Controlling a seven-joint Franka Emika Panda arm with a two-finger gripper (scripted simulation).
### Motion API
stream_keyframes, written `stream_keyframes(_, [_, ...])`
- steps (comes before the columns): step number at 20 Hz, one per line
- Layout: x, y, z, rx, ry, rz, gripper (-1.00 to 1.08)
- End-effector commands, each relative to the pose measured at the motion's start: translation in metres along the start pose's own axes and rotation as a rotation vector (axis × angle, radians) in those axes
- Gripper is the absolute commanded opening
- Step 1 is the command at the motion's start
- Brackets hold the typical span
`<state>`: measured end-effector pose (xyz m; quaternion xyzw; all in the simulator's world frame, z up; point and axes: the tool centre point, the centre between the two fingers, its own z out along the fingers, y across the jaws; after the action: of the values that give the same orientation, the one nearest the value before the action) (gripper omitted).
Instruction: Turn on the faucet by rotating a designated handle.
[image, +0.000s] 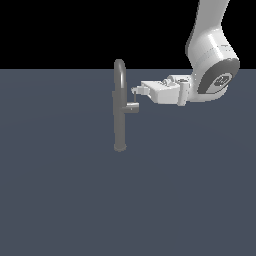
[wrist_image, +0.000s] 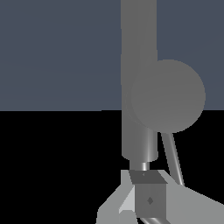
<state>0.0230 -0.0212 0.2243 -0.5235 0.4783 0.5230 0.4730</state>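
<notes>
Flat dark grey-blue floor (image: 65, 200), black backdrop (image: 75, 30) above.

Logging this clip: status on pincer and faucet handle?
Pincer at the handle, grip unclear. Faucet upright. Nothing in the way.

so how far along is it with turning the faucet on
Done: the end effector has reached the handle on the faucet. In hand: its fingertips sit at the thin lever rod; actual contact isn't clear. Left: rotating the handle; the stub points sideways and no water shows.
</notes>
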Motion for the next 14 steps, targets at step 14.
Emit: stream_keyframes(14, [0.01, 0.043, 0.0, -0.008, -0.005, 0.007, -1.0])
